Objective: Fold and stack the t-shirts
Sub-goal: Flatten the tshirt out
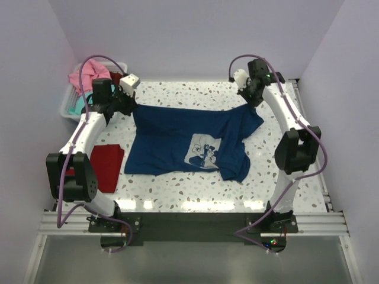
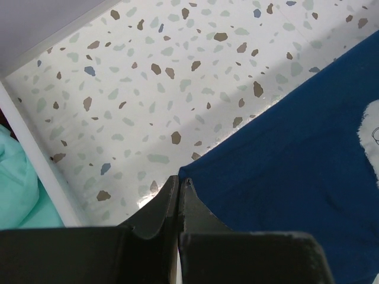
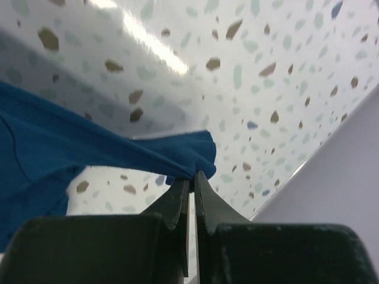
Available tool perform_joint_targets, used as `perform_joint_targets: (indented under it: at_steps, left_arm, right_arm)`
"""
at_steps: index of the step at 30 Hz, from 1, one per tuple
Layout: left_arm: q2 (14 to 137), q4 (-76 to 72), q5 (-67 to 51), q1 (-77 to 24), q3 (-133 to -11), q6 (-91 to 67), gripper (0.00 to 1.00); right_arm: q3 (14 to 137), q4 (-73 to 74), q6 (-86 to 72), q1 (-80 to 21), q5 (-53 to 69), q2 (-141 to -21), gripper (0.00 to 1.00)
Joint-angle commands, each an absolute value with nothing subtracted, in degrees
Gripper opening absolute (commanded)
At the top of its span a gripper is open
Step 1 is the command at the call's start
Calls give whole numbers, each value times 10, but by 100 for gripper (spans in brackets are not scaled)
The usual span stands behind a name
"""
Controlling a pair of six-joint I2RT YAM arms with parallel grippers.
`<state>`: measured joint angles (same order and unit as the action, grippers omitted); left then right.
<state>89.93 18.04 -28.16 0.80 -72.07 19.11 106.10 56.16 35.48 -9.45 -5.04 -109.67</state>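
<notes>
While spread across the bench point(image 1: 177, 94), held at both far corners: navy blue t-shirt point(image 1: 172, 133), one corner pinched tight by left gripper point(image 2: 179, 180), other lifted, pinched by right gripper point(image 3: 192, 176).

The left gripper point(image 1: 131, 106) and right gripper point(image 1: 252, 105) each clamp the navy t-shirt point(image 1: 172, 139).

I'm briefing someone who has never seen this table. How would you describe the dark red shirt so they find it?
Start at the speckled table and go to its left edge, beside the left arm. There lies the dark red t-shirt: a flat folded rectangle lying alone, unlike the navy t-shirt spread mid-table.
</notes>
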Motion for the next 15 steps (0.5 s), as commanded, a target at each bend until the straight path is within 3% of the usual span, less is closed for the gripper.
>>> perform_joint_targets:
  at_steps: [1,8,9,11,12,15]
  left_arm:
    - [881,146,-257,14,-719,194,0]
    - [904,142,-254,14,-728,184,0]
    - [914,141,-257,14,-730,180,0]
    - [923,138,-258,14,-733,167,0]
    - [930,135,-258,14,-735,164,0]
    - [938,129,-255,14,-736,156,0]
  right_arm:
    - [1152,564,335,-128,-61,-1191,0]
    - [1269,536,339,-157,-116,-1359,0]
    - [1281,534,338,-158,-123,-1377,4]
    - [1312,531,332,-157,-122,-1401,21]
    - [1318,528,326,-158,-118,-1415,39]
    - [1324,520,291,-156,-92,-1406,66]
